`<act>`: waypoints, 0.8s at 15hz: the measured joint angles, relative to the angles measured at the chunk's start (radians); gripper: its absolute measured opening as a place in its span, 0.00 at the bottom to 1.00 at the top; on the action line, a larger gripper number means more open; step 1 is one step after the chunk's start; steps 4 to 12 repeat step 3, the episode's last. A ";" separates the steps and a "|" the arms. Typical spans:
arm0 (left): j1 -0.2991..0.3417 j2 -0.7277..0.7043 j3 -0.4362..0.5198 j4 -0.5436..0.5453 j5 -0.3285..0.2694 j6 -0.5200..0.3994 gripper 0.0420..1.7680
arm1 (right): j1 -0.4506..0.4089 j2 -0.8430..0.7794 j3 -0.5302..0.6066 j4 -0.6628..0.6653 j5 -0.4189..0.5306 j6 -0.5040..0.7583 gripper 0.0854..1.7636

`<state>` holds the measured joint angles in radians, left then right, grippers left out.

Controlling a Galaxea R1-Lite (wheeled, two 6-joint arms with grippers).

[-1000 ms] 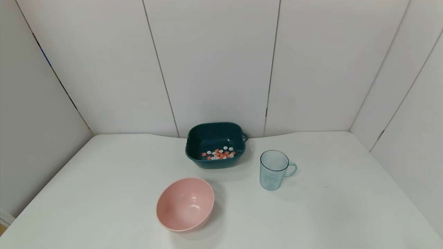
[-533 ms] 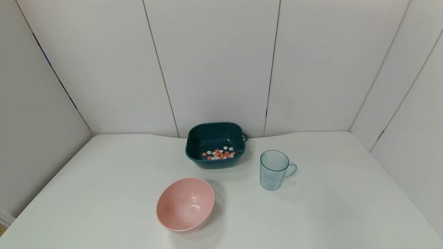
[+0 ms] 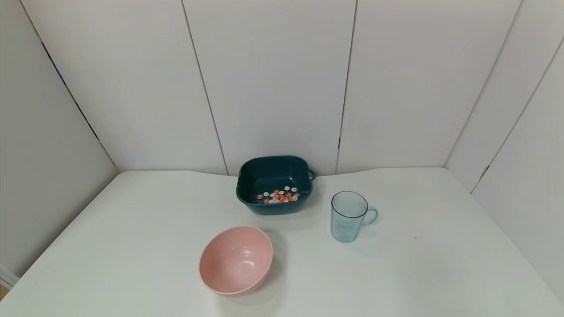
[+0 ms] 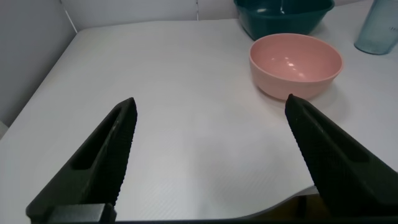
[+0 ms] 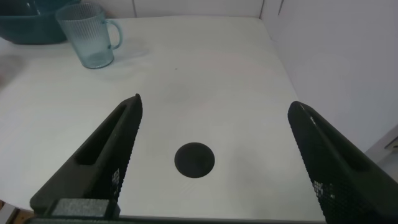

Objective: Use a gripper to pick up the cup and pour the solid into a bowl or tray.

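The light-blue ribbed cup [image 3: 348, 216] stands upright on the white table, handle to the right; it looks empty and also shows in the right wrist view [image 5: 90, 36]. The orange-red and white solid [image 3: 279, 196] lies in the dark teal basin [image 3: 264, 167] at the back. Neither gripper shows in the head view. My left gripper [image 4: 211, 109] is open and empty over the table's near left edge. My right gripper [image 5: 214, 106] is open and empty over the near right part of the table, well short of the cup.
A round pink bowl [image 3: 235, 259] sits in front of the basin and shows in the left wrist view [image 4: 296, 64]. A round black hole [image 5: 194, 160] lies in the table between my right fingers. White wall panels enclose the table.
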<state>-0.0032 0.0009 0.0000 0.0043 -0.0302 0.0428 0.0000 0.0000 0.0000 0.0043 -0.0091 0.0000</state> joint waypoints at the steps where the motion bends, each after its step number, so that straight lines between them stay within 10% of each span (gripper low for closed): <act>1: 0.000 0.000 0.000 0.000 0.000 0.000 0.97 | 0.000 0.000 0.000 0.001 0.000 0.000 0.96; 12: 0.000 0.000 0.000 0.000 0.000 0.000 0.97 | 0.000 0.000 0.000 0.001 -0.001 0.000 0.96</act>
